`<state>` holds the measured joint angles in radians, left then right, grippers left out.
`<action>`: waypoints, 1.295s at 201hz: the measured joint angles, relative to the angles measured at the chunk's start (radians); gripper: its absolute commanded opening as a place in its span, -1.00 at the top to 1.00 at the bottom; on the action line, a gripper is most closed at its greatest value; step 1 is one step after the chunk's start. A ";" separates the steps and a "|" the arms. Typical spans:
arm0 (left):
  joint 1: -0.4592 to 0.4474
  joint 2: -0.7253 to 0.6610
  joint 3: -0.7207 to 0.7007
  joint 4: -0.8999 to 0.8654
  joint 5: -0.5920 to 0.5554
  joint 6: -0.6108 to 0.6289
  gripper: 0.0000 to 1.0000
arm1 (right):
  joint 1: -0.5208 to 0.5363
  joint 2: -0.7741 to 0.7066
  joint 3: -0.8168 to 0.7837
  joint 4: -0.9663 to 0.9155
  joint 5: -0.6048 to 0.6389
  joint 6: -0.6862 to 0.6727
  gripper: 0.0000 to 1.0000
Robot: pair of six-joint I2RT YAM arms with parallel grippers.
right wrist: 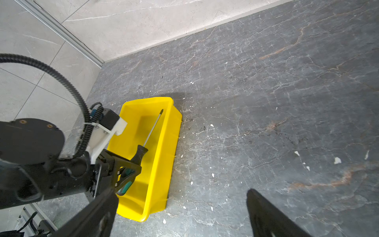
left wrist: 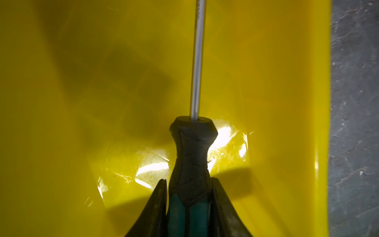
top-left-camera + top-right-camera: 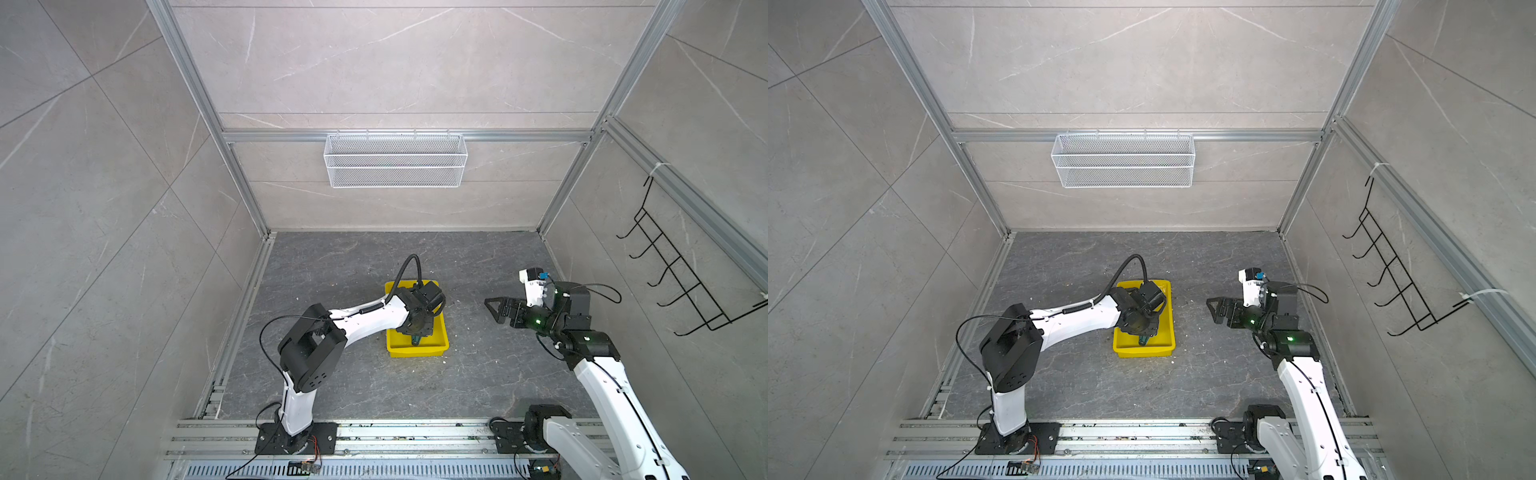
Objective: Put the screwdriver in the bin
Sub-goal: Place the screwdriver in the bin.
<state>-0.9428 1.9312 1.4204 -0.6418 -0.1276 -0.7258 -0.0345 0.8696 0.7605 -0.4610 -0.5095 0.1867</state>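
Observation:
The yellow bin [image 3: 415, 352] [image 3: 1142, 352] stands in the middle of the dark floor. My left gripper [image 2: 188, 180] [image 3: 417, 330] reaches down into it and is shut on the green-and-black handle of the screwdriver [image 2: 191, 147]. In the right wrist view the screwdriver [image 1: 152, 129] lies along the inside of the bin [image 1: 164, 164], its thin shaft pointing at the far end. Only the green butt of the screwdriver [image 3: 416, 340] [image 3: 1143, 340] shows in both top views. My right gripper [image 1: 182, 191] [image 3: 494, 309] hovers open and empty to the right of the bin.
A white wire mesh basket [image 3: 395, 160] hangs on the back wall. On the right wall is a black hook rack [image 3: 681, 274]. White crumbs [image 1: 337, 160] dot the floor around the bin. Aluminium rails [image 3: 374, 432] run along the front edge.

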 measured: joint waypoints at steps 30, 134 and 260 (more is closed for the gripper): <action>0.000 0.021 -0.013 0.026 -0.001 -0.002 1.00 | 0.000 0.004 0.010 -0.004 0.000 -0.004 -0.99; 0.000 0.054 -0.025 0.082 0.000 -0.021 0.80 | 0.000 0.011 0.011 -0.016 0.000 -0.007 -0.99; 0.012 0.058 -0.026 0.086 0.008 -0.042 0.08 | 0.000 -0.011 0.011 -0.029 0.008 -0.007 -0.99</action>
<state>-0.9310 1.9896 1.3941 -0.5560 -0.1200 -0.7677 -0.0345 0.8581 0.7715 -0.4904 -0.5018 0.1795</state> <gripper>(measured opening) 0.417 0.997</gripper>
